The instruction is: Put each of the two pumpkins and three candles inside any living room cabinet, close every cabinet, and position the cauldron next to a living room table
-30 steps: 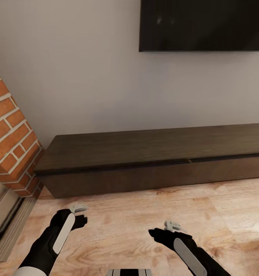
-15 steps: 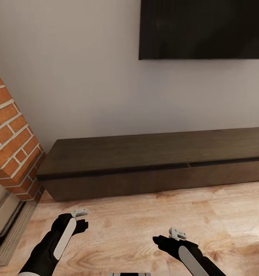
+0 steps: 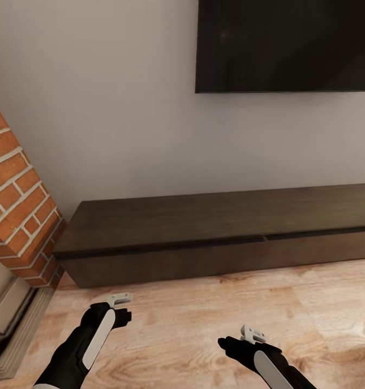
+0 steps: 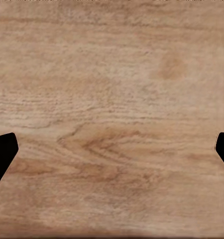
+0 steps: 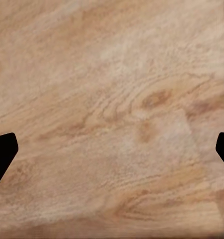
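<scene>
Across the middle of the head view runs the long, low, dark brown wooden cabinet (image 3: pixel 220 235), its long axis going from the centre left to the right edge of the frame, where it is cut off. Its handleless drawer fronts face the camera and sit flush, with one thin vertical seam just right of centre. Its left end stops just beside the red brick fireplace column (image 3: pixel 17 210) at the left edge, whose grey hearth step (image 3: pixel 12 324) slopes down toward the lower left corner. Behind the cabinet rises a plain pale grey wall (image 3: pixel 95 108), and a flat black wall-mounted screen (image 3: pixel 285 46) fills the upper right.

Between the cabinet's front and the arms stretches a broad band of light wooden plank floor (image 3: pixel 204 308), open across about the bottom quarter of the frame apart from the hearth at the left.

At the lower left the left gripper (image 3: pixel 119 303), black with a white forearm panel, hangs over the floor, well apart from the cabinet. In the left wrist view its two dark fingertips (image 4: pixel 2 152) sit at opposite edges with only floor between them, so it is spread wide and holds nothing. At the lower right the right gripper (image 3: pixel 241 337) hangs over the floor too; the right wrist view shows its fingertips (image 5: pixel 2 152) equally far apart, empty.
</scene>
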Controlling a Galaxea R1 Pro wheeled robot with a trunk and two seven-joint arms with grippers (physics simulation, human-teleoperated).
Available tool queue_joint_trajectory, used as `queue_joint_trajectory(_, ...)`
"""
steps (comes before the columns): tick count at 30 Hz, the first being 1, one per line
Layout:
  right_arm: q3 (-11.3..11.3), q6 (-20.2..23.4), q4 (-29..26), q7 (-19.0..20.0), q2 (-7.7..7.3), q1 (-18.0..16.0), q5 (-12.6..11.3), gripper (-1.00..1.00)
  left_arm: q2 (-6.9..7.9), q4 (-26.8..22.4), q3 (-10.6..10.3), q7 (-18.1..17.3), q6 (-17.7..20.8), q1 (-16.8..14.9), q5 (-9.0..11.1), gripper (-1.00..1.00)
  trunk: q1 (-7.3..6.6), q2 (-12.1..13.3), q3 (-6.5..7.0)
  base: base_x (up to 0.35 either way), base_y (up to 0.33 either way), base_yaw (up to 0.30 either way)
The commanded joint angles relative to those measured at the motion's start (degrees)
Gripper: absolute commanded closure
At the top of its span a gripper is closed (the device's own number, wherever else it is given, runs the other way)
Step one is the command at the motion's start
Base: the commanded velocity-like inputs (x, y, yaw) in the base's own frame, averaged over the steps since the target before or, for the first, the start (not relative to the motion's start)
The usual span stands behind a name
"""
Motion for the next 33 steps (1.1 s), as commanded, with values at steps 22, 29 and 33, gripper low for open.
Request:
queue_joint_trajectory(22, 0.2, -4.1, 2.1, -0.7, -0.07, 0.0, -0.4, -1.0, -1.56, -0.1, 0.0, 0.7, 1.6, 0.0, 0.4, -1.0, -4.85, 8.8, 3.63, 0.0, 0.0, 0.0)
queue_joint_trajectory(29, 0.2, -4.2, 3.6, -0.7, -0.1, 0.0, -0.4, -1.0, -1.54, 0.0, 0.0, 0.7, 1.6, 0.0, 0.2, -1.0, -6.38, 11.6, 4.88, 0.0, 0.0, 0.0)
queue_joint_trajectory(33, 0.1, -4.3, 4.0, -0.7, -0.07, 0.0, -0.4, -1.0, -1.54, 0.0, 0.0, 0.7, 1.6, 0.0, 0.2, -1.0, -7.26, 13.2, 5.6, 0.0, 0.0, 0.0)
